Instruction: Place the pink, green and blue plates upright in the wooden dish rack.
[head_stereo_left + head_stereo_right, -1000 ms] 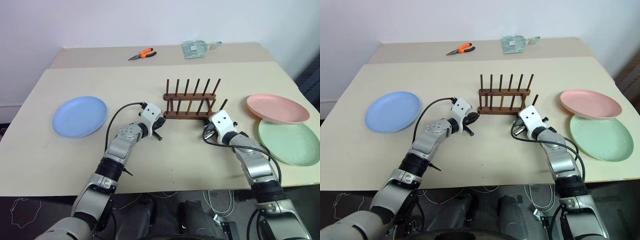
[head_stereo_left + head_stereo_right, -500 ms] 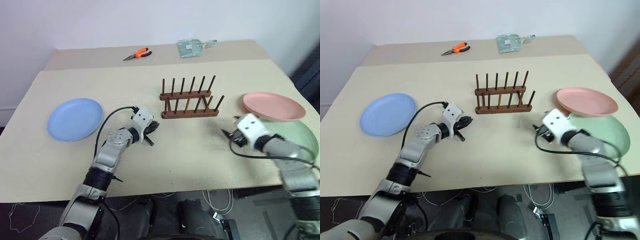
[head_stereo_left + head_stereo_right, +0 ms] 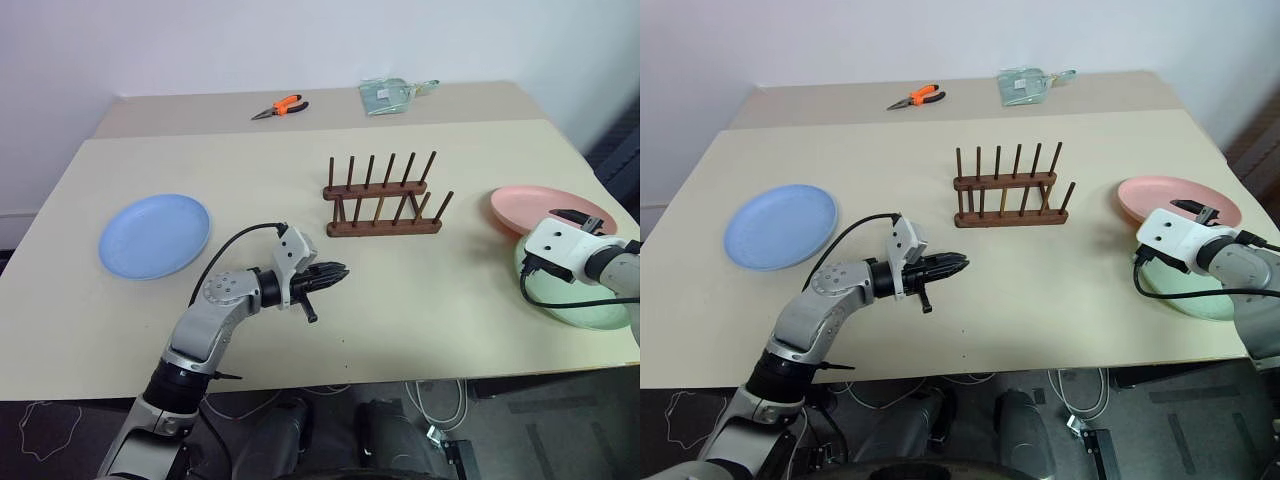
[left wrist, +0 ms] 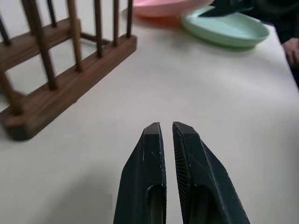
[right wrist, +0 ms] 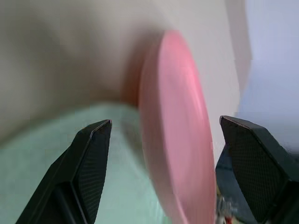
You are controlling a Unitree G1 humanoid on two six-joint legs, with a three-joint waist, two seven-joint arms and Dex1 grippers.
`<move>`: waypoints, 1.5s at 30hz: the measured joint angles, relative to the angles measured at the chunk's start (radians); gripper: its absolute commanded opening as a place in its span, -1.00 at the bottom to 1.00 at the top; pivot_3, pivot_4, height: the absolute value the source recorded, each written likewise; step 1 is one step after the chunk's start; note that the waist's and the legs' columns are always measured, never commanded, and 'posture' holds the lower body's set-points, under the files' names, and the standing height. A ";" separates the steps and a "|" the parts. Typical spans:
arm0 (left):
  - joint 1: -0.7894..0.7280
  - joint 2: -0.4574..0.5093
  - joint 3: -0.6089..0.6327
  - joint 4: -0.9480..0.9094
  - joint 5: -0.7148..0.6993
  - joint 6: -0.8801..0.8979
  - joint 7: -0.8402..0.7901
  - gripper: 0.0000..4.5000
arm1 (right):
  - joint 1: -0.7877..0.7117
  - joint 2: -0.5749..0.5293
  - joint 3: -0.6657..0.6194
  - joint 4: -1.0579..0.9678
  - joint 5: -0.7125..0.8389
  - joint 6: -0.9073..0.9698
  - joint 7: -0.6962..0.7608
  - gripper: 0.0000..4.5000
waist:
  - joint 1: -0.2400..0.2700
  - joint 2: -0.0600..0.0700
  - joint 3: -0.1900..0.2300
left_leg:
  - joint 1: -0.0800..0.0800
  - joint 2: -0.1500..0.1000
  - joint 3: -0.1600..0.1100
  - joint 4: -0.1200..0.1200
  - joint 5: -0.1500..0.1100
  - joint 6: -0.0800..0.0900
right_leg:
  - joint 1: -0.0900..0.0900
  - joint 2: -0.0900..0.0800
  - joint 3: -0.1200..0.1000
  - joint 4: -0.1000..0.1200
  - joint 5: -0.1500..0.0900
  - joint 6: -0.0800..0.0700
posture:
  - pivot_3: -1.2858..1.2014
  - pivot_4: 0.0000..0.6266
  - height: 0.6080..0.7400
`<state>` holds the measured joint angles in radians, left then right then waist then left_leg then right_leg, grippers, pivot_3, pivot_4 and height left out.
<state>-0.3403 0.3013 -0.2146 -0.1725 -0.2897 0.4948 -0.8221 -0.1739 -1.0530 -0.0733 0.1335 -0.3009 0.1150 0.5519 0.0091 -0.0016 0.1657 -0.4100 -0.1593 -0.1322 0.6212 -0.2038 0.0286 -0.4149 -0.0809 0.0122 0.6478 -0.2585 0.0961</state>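
We are looking over a beige tabletop (image 3: 420, 310) against a white wall. Our left hand (image 3: 338, 271) is hovering pinched together, empty, near the wooden dish rack (image 3: 385, 205). Our right hand (image 5: 163, 135) is spreading wide around the pink plate (image 3: 550, 210), which is overlapping the green plate (image 4: 224, 29) at right. The blue plate (image 3: 155, 235) is lying far left.

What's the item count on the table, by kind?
Plates: 3 – blue, pink, green
Rack: 1
Pliers: 1
Clear packet: 1
Total: 6
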 measured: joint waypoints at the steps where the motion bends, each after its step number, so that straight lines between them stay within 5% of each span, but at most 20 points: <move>1: 0.000 -0.003 0.000 -0.003 -0.005 0.003 0.007 -0.84 | -0.017 -0.002 0.027 0.042 -0.028 -0.021 -0.010 0.31 | 0.001 0.000 0.000 | 0.000 0.000 0.000 0.000 0.000 0.000 | 0.000 0.000 0.000 0.000 0.000 0.000 | 0.03 -0.52 0.81; 7: 0.012 0.003 0.002 -0.021 -0.008 0.017 0.027 -0.84 | -0.073 -0.002 0.105 0.193 -0.115 -0.111 -0.074 -0.99 | 0.004 0.000 0.000 | 0.000 0.000 0.000 0.000 0.001 0.001 | 0.000 0.000 0.000 0.000 0.000 0.000 | 0.03 -0.52 0.81; 16: 0.036 0.024 0.031 -0.050 -0.038 0.031 0.056 -0.84 | -0.114 0.007 0.085 0.107 -0.120 -0.160 -0.106 -0.99 | -0.002 0.003 0.002 | 0.000 0.000 0.001 0.000 0.001 0.001 | -0.001 0.000 0.001 0.001 0.000 0.000 | 0.03 -0.52 0.81; 21: 0.043 0.036 0.046 -0.063 -0.051 0.039 0.064 -0.84 | -0.291 0.300 -0.091 -0.224 0.400 0.067 0.002 -0.99 | -0.015 0.000 0.004 | 0.000 0.001 -0.001 -0.001 0.001 0.001 | -0.001 0.002 0.000 0.001 0.001 0.002 | 0.03 -0.52 0.81; 24: 0.043 0.043 0.047 -0.062 -0.051 0.039 0.067 -0.84 | -0.339 0.405 -0.166 -0.379 0.737 0.294 0.027 -0.99 | 0.006 -0.002 0.005 | 0.000 0.000 -0.002 -0.001 0.000 0.002 | 0.000 0.001 0.000 -0.001 0.001 0.002 | 0.03 -0.52 0.81; 27: 0.043 0.044 0.056 -0.062 -0.051 0.039 0.075 -0.84 | -0.348 0.450 -0.224 -0.415 0.902 0.439 -0.010 -0.99 | 0.031 -0.002 0.005 | -0.001 -0.001 -0.002 -0.001 -0.002 0.002 | 0.000 0.000 0.000 -0.003 0.001 0.002 | 0.03 -0.52 0.81; 45: 0.052 0.044 0.069 -0.078 -0.085 0.039 0.090 -0.84 | -0.294 0.454 -0.254 -0.297 1.020 0.566 0.000 -0.99 | 0.029 -0.001 0.005 | -0.006 -0.001 0.000 -0.002 0.000 0.003 | -0.008 0.000 0.001 -0.001 0.002 0.002 | 0.03 -0.52 0.81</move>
<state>-0.2884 0.3456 -0.1452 -0.2503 -0.3749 0.5340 -0.7326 -0.4678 -0.5986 -0.3278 -0.1633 0.7186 0.6805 0.5522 0.0377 -0.0029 0.1704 -0.4158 -0.1600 -0.1321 0.6191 -0.2037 0.0314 -0.4225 -0.0813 0.0133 0.6472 -0.2569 0.0985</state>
